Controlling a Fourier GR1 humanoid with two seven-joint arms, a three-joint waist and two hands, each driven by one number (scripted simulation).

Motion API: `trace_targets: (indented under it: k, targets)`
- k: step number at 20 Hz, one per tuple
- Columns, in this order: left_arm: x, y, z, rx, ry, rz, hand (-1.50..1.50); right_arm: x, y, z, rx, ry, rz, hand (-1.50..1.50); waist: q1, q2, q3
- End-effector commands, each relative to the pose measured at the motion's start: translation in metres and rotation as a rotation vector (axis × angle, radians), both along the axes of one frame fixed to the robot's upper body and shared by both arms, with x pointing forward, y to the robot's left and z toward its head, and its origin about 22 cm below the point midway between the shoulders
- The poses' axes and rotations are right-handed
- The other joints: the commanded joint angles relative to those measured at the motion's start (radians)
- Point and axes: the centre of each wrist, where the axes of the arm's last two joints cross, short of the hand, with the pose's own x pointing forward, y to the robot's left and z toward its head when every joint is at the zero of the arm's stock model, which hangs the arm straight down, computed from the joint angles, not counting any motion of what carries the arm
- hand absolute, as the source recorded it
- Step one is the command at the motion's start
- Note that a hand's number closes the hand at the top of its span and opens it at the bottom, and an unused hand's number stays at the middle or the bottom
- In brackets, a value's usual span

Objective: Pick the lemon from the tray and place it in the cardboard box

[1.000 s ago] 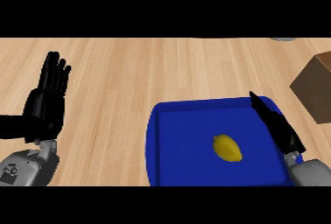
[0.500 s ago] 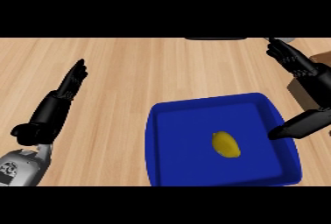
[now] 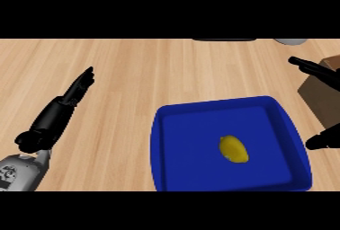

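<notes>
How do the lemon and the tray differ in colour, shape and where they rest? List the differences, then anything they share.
Colour: the lemon is yellow, the tray is blue. Shape: the lemon is a small rounded oval, the tray a wide rectangle with raised walls. Placing: the lemon lies inside the tray, right of its middle; the tray sits on the wooden counter. Shared: neither hand touches either.

L hand (image 3: 63, 108) open, flat; R hand (image 3: 317, 72) fingers spread.

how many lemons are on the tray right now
1. The lemon lies loose inside the blue tray, a little right of its middle, with neither hand touching it. Nothing covers the tray's floor, so none looks hidden.
</notes>
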Motion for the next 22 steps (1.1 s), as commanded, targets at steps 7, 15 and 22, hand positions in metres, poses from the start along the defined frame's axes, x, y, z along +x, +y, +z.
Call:
trace_targets:
  k: [7, 15, 22]
  targets:
    - [0.002, -0.005, -0.014, 0.013, 0.007, -0.002, 0.00, -0.019, 0.045, 0.039, -0.559, -0.120, 0.130, -1.50, -0.012, -0.008, -0.004]
    - [0.019, -0.001, 0.006, 0.010, 0.011, 0.026, 0.00, -0.081, 0.105, 0.023, -0.748, -0.181, 0.113, -1.50, -0.030, -0.010, -0.002]
    - [0.001, 0.005, -0.006, 0.007, 0.003, 0.010, 0.00, -0.098, 0.120, 0.006, -0.867, -0.099, 0.049, -1.50, -0.010, -0.007, -0.002]
